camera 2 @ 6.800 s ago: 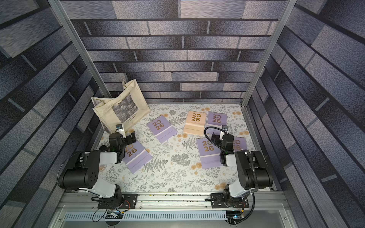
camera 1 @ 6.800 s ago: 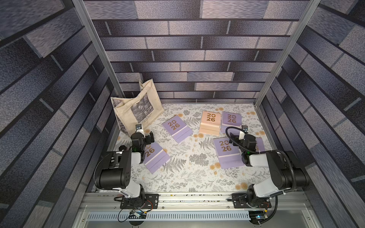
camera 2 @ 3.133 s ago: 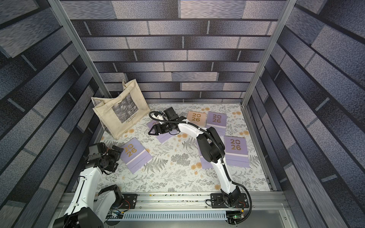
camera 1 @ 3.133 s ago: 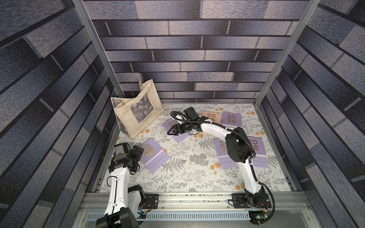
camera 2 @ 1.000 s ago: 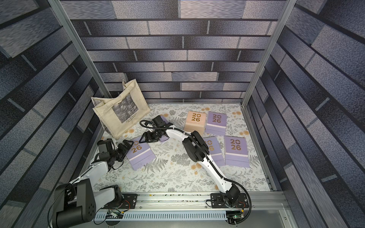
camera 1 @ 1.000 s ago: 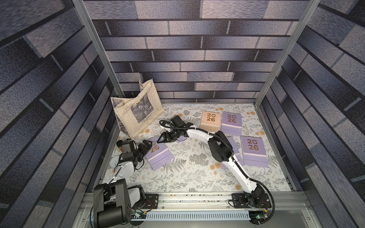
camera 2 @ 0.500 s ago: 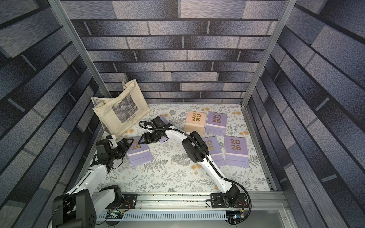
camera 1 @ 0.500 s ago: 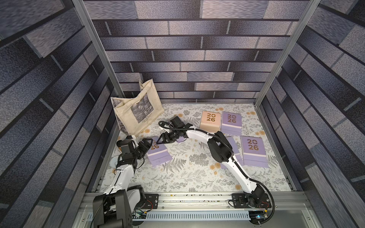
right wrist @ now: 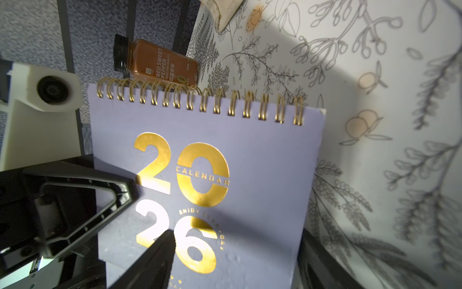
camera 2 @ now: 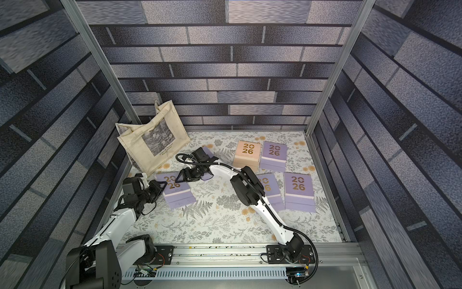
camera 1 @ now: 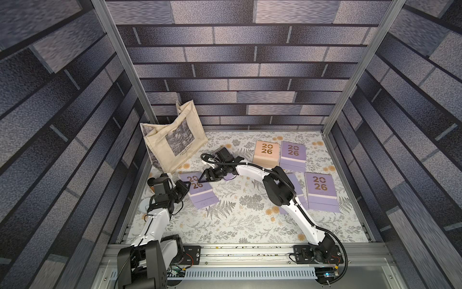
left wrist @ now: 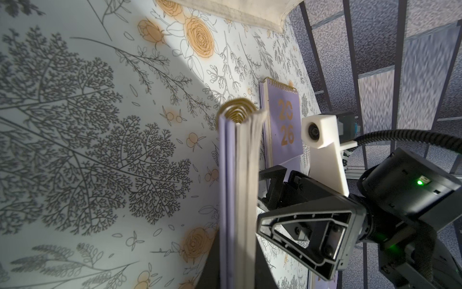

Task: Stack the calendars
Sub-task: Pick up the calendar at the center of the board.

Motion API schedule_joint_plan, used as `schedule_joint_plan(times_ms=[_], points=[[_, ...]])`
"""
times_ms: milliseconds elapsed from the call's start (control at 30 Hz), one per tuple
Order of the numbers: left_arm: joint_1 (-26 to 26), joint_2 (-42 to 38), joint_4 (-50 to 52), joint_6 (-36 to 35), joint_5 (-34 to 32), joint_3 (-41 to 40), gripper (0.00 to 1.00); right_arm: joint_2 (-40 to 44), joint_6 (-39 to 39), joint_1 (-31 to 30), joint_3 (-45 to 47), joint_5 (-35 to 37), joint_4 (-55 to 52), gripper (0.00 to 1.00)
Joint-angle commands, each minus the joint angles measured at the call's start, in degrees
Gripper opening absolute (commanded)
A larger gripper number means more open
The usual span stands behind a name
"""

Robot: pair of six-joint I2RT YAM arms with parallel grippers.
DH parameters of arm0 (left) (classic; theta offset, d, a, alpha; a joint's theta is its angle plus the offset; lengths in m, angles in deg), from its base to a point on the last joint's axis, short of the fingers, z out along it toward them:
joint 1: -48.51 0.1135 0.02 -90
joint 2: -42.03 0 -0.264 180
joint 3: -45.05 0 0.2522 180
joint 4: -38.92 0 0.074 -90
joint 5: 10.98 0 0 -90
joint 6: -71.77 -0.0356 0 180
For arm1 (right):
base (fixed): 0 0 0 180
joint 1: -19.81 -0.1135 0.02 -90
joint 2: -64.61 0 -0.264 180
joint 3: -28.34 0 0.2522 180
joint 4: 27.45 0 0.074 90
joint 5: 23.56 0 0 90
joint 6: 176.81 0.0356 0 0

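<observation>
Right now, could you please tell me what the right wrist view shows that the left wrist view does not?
Only the right wrist view shows a red sweet pepper bottle, the gold 2026 cover of the gripped lavender calendar, and the left end effector on it. Only the left wrist view shows a second lavender calendar farther off and the right end effector. Both share the gripped calendar, edge-on from the left wrist, the floral tablecloth and an edge of the tote bag.

Peach calendar (camera 1: 266, 152) and lavender calendars (camera 1: 321, 190) lie scattered, covers up.
</observation>
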Motion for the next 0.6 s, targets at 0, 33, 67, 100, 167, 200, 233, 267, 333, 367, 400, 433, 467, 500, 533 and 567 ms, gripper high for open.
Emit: schedule_joint_plan(times_ms=[0, 33, 67, 100, 167, 200, 233, 267, 333, 367, 400, 433, 467, 500, 533, 567], points=[[-0.7, -0.9, 0.1, -2.2, 1.2, 1.3, 0.00, 1.2, -1.4, -0.3, 2.1, 1.4, -3.8, 0.78], [-0.7, -1.2, -0.2, -2.3, 1.2, 1.4, 0.00, 1.9, -1.8, 0.2, 2.4, 1.2, -3.7, 0.78], [-0.7, -1.5, -0.3, -2.5, 1.3, 1.5, 0.00, 2.9, -2.2, 0.7, 2.9, 1.1, -3.6, 0.78], [-0.8, -2.0, -0.5, -2.7, 1.6, 1.6, 0.00, 4.2, -2.7, 1.2, 3.7, 1.0, -3.1, 0.78], [-0.6, -3.0, 0.1, -3.0, 2.1, 2.6, 0.00, 7.5, -3.6, 2.7, 5.9, 0.8, -2.1, 0.78], [-0.7, -3.6, 0.7, -3.2, 2.6, 3.3, 0.00, 9.3, -4.0, 3.7, 7.0, 1.0, -2.0, 0.78], [-0.8, -4.3, 0.9, -3.2, 3.3, 4.0, 0.00, 11.0, -4.5, 4.6, 8.2, 1.1, -2.1, 0.78], [-0.9, -4.8, 1.1, -3.2, 3.7, 4.6, 0.00, 12.6, -4.8, 5.7, 9.0, 1.1, -2.3, 0.78], [-1.2, -5.5, 1.8, -3.6, 5.1, 6.6, 0.00, 16.4, -5.3, 8.1, 11.9, 1.1, -2.5, 0.78], [-1.4, -5.2, 2.4, -4.0, 6.2, 7.8, 0.00, 18.2, -5.8, 9.0, 13.3, 1.0, -2.4, 0.78], [-1.7, -4.5, 2.7, -4.4, 7.6, 9.1, 0.00, 20.3, -6.8, 10.0, 15.1, 1.0, -2.3, 0.78], [-2.2, -3.6, 2.3, -4.7, 9.2, 10.4, 0.00, 22.2, -7.5, 11.0, 16.6, 1.0, -2.3, 0.78], [-2.7, -2.7, 2.1, -4.8, 10.4, 11.4, 0.00, 23.9, -8.1, 11.7, 18.2, 0.8, -2.1, 0.79], [-3.8, -1.7, 2.0, -5.2, 11.4, 12.7, 0.00, 25.7, -8.5, 12.6, 20.1, -0.1, -1.2, 0.81], [-4.9, -0.8, 1.5, -5.6, 12.4, 13.9, 0.00, 27.3, -8.4, 13.5, 22.1, -1.3, 0.1, 0.81], [-6.0, -0.1, 0.9, -6.0, 13.3, 14.9, 0.00, 28.7, -8.2, 14.3, 23.8, -2.6, 1.2, 0.82]])
